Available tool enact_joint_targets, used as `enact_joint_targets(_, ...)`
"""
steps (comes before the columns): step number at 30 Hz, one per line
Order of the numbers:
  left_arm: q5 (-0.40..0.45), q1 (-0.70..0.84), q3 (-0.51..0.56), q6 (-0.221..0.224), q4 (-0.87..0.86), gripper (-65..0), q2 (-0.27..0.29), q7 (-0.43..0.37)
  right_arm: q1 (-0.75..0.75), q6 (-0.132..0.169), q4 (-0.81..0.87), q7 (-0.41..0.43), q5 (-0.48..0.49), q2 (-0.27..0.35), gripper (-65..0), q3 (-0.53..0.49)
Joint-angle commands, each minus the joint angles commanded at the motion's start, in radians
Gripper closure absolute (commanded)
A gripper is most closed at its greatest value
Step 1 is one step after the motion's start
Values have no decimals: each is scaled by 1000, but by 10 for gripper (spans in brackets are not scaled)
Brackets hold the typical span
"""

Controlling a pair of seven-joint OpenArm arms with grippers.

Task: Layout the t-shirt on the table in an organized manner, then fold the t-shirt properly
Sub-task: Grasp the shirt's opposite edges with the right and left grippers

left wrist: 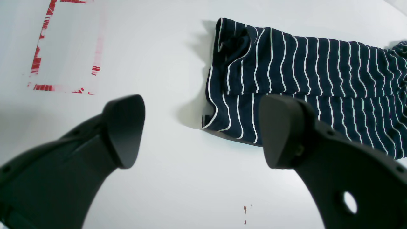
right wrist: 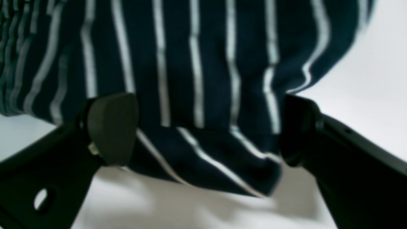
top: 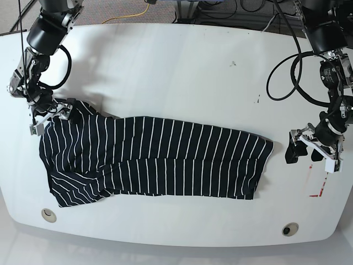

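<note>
Fabric (left wrist view): dark navy, thin white stripes; the t-shirt (left wrist: 305, 82) fills the upper right of the frame, folded lengthwise, with one short end toward frame centre.
Left gripper (left wrist: 202, 130): released, jaws wide apart, holding nothing; it hovers over bare table (left wrist: 178, 190) just beside that end (red marking (left wrist: 63, 47) at upper left).
Right wrist view: the right gripper (right wrist: 206, 130) straddles a raised bunch of striped cloth at frame centre; the picture is blurred, so I cannot tell whether the pads pinch the cloth or only flank it.
Base view: the t-shirt lies across the middle of the table as a long band, bunched at lower left.
Step in hand (judgement): straightening the band before the next fold.
Procedure: confirm the right gripper's grasp; bring the left gripper onto the near end; pull both ends apart evenly, low over the surface.
Risk: a one-sided pull would skew the band.
</note>
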Motion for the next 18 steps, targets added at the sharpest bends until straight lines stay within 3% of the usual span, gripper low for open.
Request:
enact_joint_targets(7,0,0,0,0,0,-533,0,0,-8,0,0,0,-2,0,-650,0)
enact_joint_targets(8,0,0,0,0,0,-533,0,0,-8,0,0,0,-2,0,-614,0)
enact_joint_targets(12,2,-3,0,0,-2,-533,2,0,-8,0,0,0,-3,0,-327,-2)
enact_joint_targets(14,2,-6,0,0,-6,-533,2,0,-8,0,0,0,-3,0,-312,-2)
enact_joint_targets(18,2,-17,5,0,-9,-537,3,0,-11,0,0,0,-3,2,-349,-2)
